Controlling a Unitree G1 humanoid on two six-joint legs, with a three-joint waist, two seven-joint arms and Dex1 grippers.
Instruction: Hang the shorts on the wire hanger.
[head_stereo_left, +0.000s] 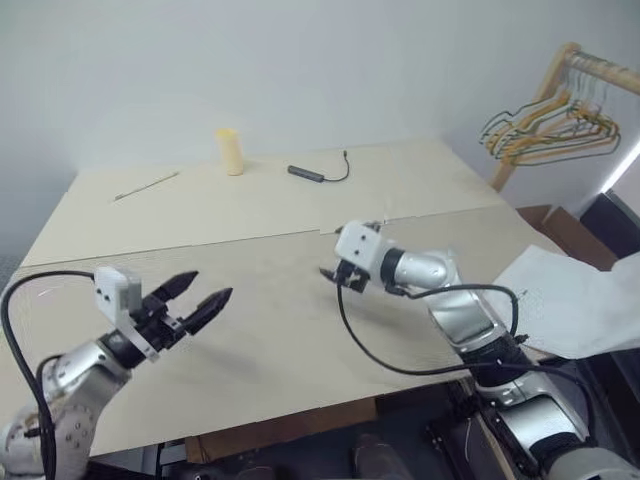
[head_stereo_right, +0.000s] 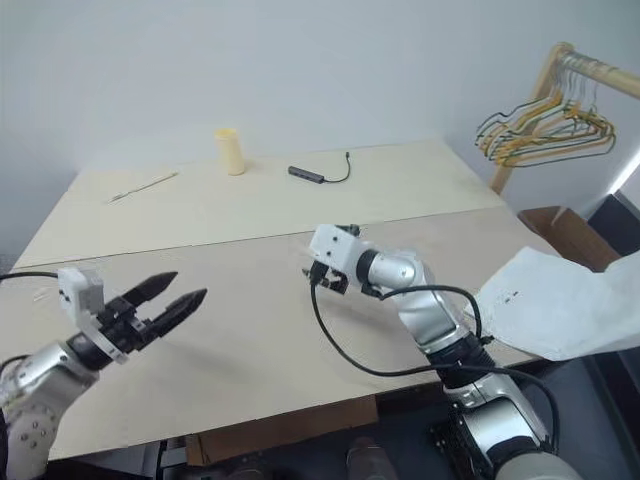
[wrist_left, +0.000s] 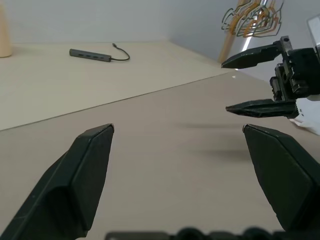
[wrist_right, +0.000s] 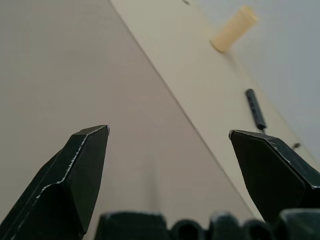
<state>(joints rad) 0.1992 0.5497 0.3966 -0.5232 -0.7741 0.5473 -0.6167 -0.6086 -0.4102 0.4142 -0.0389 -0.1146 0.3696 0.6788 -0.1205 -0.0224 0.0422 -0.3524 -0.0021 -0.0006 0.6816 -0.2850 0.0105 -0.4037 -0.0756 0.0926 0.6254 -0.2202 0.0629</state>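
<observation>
Seen from the head: white shorts (head_stereo_left: 570, 300) draped over the table's (head_stereo_left: 250, 215) right edge. Seen from the left wrist: right claw (wrist_left: 257, 82) spread wide, empty. Left claw (head_stereo_left: 195, 300) equally agape, gripping nothing. Far edge: yellow cylinder (head_stereo_left: 231, 151), dark adapter (head_stereo_left: 306, 173) (cable attached). Beyond the right corner: bunched hangers (head_stereo_left: 550, 125) on a wooden rack (head_stereo_left: 545, 95).

The pale wooden counter (head_stereo_left: 250, 330) is two boards meeting along a seam. Near its far edge, upper middle of the frame, stand a cream cylinder (head_stereo_left: 231, 151) and a dark adapter with its cable (head_stereo_left: 306, 173); a thin stick (head_stereo_left: 146, 185) lies upper left. White shorts (head_stereo_left: 575, 300) drape over the right edge.
</observation>
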